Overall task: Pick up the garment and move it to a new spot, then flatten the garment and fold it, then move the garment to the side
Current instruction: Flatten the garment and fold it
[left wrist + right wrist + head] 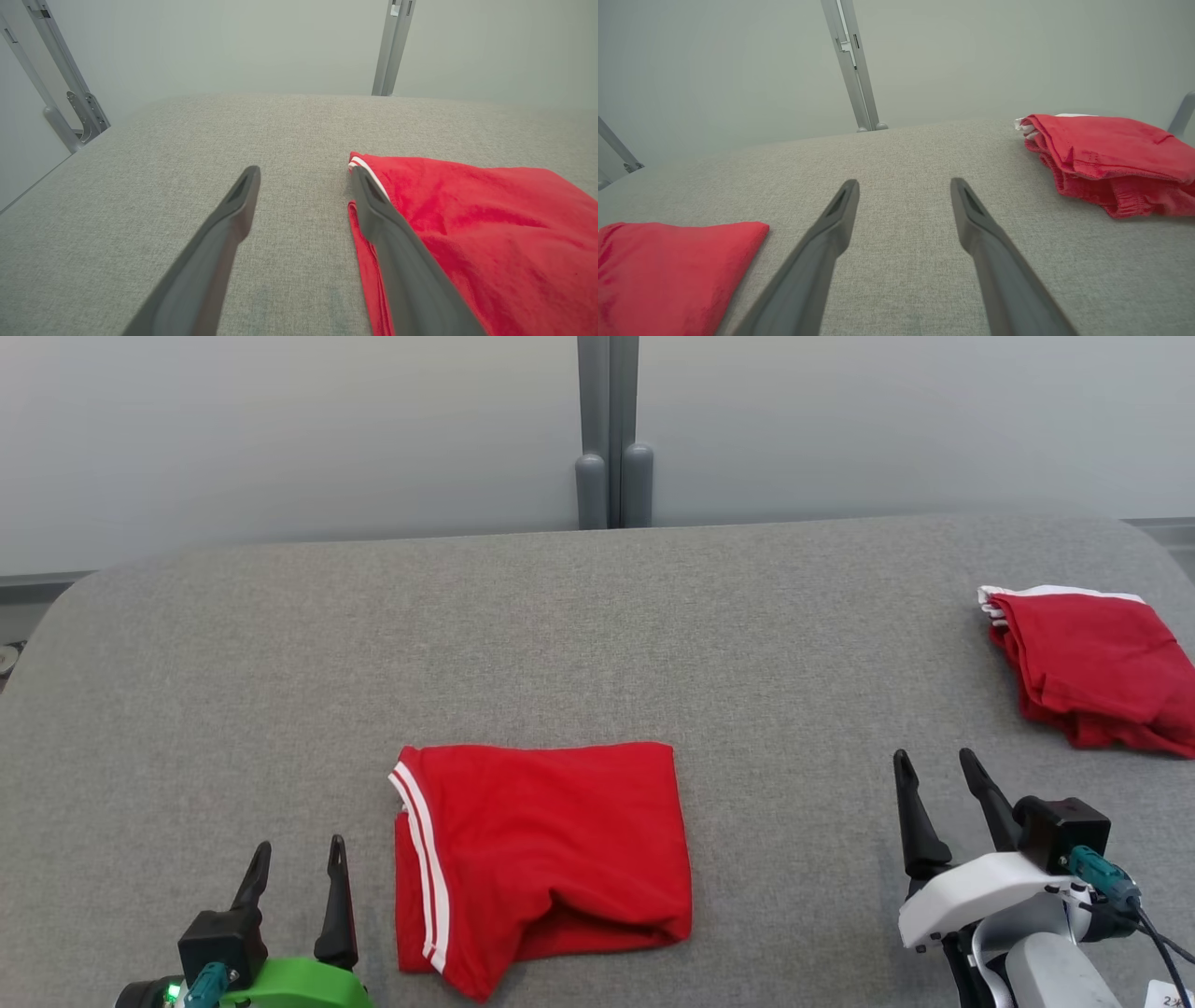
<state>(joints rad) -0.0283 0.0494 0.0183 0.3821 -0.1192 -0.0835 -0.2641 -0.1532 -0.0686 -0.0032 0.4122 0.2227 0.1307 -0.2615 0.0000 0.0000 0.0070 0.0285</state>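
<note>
Garment [541,859]: lying folded near the front of the table [560,635], between the two end effectors, its lower layers gaping loosely.
Left end effector [300,845]: hovering spread and empty, just beside the striped edge.
Right end effector [934,756]: hovering spread and empty, well apart from the garment.
Pile [1092,672]: sitting at the far right.
Risk: probably a pinch catching only the top layer, so the fold would peel open while being moved aside; or the garment running into the pile.

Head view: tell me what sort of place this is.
Likely a robot test bay, not a home: a grey fabric-covered table, bare pale partition panels joined by a grey metal post, and a folded red garment beside a stack of red garments.
</note>
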